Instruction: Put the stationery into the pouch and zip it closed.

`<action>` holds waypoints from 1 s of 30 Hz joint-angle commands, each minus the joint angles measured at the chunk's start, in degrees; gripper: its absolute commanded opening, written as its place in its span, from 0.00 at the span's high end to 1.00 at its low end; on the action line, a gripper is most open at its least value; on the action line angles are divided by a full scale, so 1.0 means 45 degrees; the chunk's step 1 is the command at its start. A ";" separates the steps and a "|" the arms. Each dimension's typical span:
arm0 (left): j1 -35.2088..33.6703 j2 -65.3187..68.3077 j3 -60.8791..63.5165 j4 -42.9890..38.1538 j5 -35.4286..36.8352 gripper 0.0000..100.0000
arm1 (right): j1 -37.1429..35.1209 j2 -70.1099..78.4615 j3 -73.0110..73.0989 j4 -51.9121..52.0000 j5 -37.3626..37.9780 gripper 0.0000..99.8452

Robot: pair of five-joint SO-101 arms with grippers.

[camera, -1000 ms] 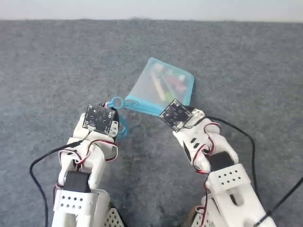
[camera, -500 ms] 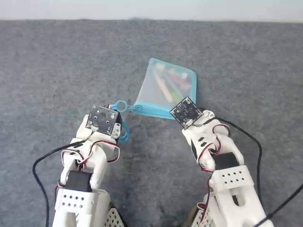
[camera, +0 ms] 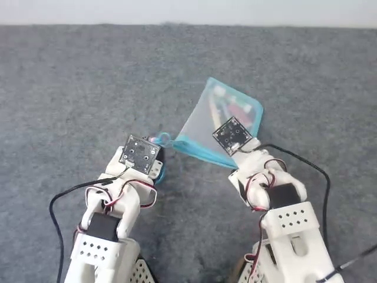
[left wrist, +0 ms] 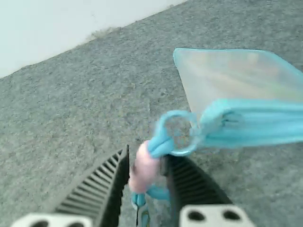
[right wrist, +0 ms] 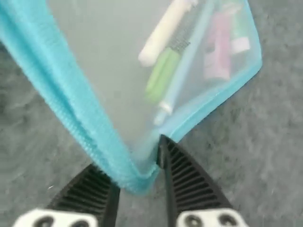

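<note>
The pouch [camera: 219,115] is translucent with light blue edges and lies on the grey mat between the two arms. Through its wall I see a white pen [right wrist: 165,31], a green marker [right wrist: 162,75] and a pink item [right wrist: 218,46]. My left gripper [left wrist: 147,160] is shut on the blue strap with a pink piece [left wrist: 143,171], which joins a ring [left wrist: 177,135] at the end of the zip. My right gripper [right wrist: 136,164] is shut on the pouch's near corner [right wrist: 135,177], beside the blue zip band [right wrist: 57,99]. In the high view the left gripper [camera: 160,148] holds one end of the zip edge and the right gripper [camera: 234,155] the other.
The grey carpet-like mat [camera: 70,88] covers the table, bounded by a pale wall [camera: 188,10] at the far edge. Black cables [camera: 56,206] trail beside both arms near the front.
Both grippers have moved to the right, and the pouch has swung and shifted right with them. Its zip edge now stretches between them at a steeper slant.
</note>
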 commanded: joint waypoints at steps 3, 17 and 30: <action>0.0117 -0.0059 -0.0049 -0.0410 -0.0020 0.80 | -0.0010 0.0127 -0.0742 0.0772 -0.0391 0.80; 0.0117 -0.0059 -0.0029 -0.0430 -0.0078 0.87 | -0.1026 0.0107 -0.2227 0.3389 -0.0332 0.76; 0.0098 -0.0059 -0.0029 -0.0469 -0.0039 0.77 | -0.1866 0.0107 -0.2188 0.3292 -0.0410 0.74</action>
